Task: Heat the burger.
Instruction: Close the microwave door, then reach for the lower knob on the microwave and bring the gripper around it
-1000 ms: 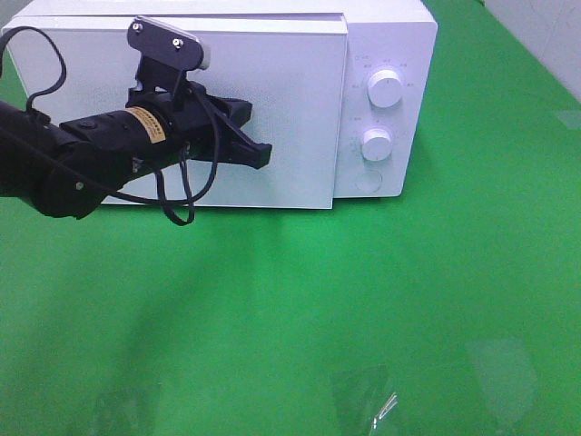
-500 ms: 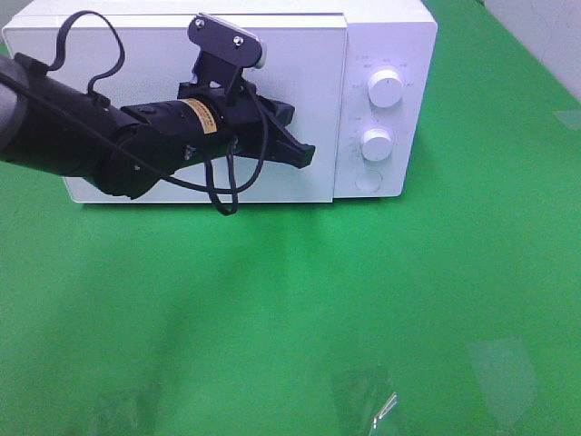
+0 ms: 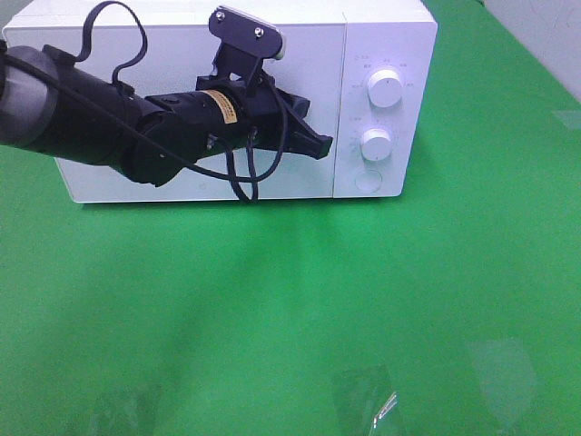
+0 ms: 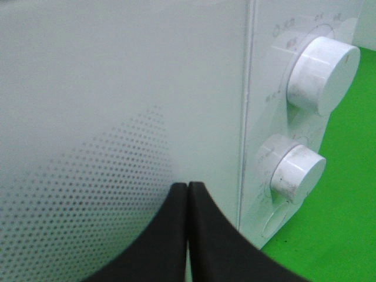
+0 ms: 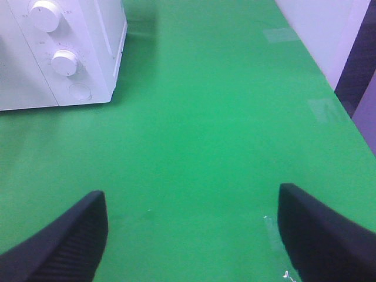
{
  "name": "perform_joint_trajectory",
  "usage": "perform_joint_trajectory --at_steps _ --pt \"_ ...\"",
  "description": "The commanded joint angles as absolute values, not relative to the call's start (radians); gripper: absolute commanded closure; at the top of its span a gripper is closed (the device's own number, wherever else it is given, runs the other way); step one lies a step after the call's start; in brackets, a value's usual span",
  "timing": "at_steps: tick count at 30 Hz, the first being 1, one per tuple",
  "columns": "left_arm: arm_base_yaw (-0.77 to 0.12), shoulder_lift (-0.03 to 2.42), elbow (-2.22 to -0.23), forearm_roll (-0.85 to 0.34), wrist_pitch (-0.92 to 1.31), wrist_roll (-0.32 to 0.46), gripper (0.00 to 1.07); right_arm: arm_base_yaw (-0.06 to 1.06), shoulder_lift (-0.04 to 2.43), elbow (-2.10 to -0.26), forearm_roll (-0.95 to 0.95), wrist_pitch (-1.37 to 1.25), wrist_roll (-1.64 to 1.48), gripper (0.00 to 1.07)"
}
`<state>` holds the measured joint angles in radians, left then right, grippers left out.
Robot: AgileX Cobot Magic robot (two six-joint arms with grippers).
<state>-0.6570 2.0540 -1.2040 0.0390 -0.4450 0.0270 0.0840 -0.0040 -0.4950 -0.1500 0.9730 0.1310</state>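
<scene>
White microwave door [image 3: 182, 50] now pushed flush shut by clenched, empty left gripper [image 3: 320, 145]; right gripper [image 5: 191, 235] spread, idle; dials probably next.

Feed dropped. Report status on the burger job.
Left tool shut, at boxy white microwave's closed door. Right tool open, empty. Burger not in view. Door hides the inside.
</scene>
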Motion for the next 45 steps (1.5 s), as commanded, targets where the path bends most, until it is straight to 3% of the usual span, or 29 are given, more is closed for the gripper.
perform_joint_trajectory --at_steps 1,11,12,13,14,15,17,20,21,32,45 --pt "-0.664 2.019 -1.219 -0.043 -0.428 0.017 1.07 0.081 -0.031 -0.493 -0.148 0.964 0.126 0.32" --pt "-0.738 1.948 -1.202 -0.048 -0.233 0.016 1.06 0.081 -0.031 -0.493 -0.148 0.964 0.126 0.32" --pt "-0.741 1.931 -1.202 -0.048 -0.152 0.016 0.97 0.081 -0.031 -0.493 -0.148 0.964 0.126 0.32" --pt "-0.741 1.931 -1.202 -0.048 -0.152 0.016 0.97 0.081 -0.031 -0.493 -0.148 0.964 0.126 0.32" --pt "-0.746 1.917 -1.202 -0.048 -0.072 0.015 0.79 0.081 -0.031 -0.493 -0.148 0.964 0.126 0.32" --pt "-0.746 1.917 -1.202 -0.048 -0.072 0.015 0.79 0.081 -0.031 -0.493 -0.148 0.964 0.126 0.32" --pt "-0.746 1.889 -1.202 -0.053 0.107 0.000 0.25 0.081 -0.031 -0.493 -0.148 0.964 0.126 0.32" --pt "-0.746 1.871 -1.202 -0.060 0.216 0.000 0.16 0.081 -0.031 -0.493 -0.148 0.964 0.126 0.32" --pt "-0.746 1.864 -1.202 -0.067 0.263 0.000 0.05 0.081 -0.031 -0.493 -0.148 0.964 0.126 0.32" --pt "-0.746 1.741 -1.202 -0.167 0.765 -0.023 0.06 0.081 -0.031 -0.493 -0.149 0.964 0.126 0.32" --pt "-0.709 1.644 -1.202 -0.153 1.083 -0.026 0.06 0.081 -0.031 -0.493 -0.149 0.964 0.126 0.32"
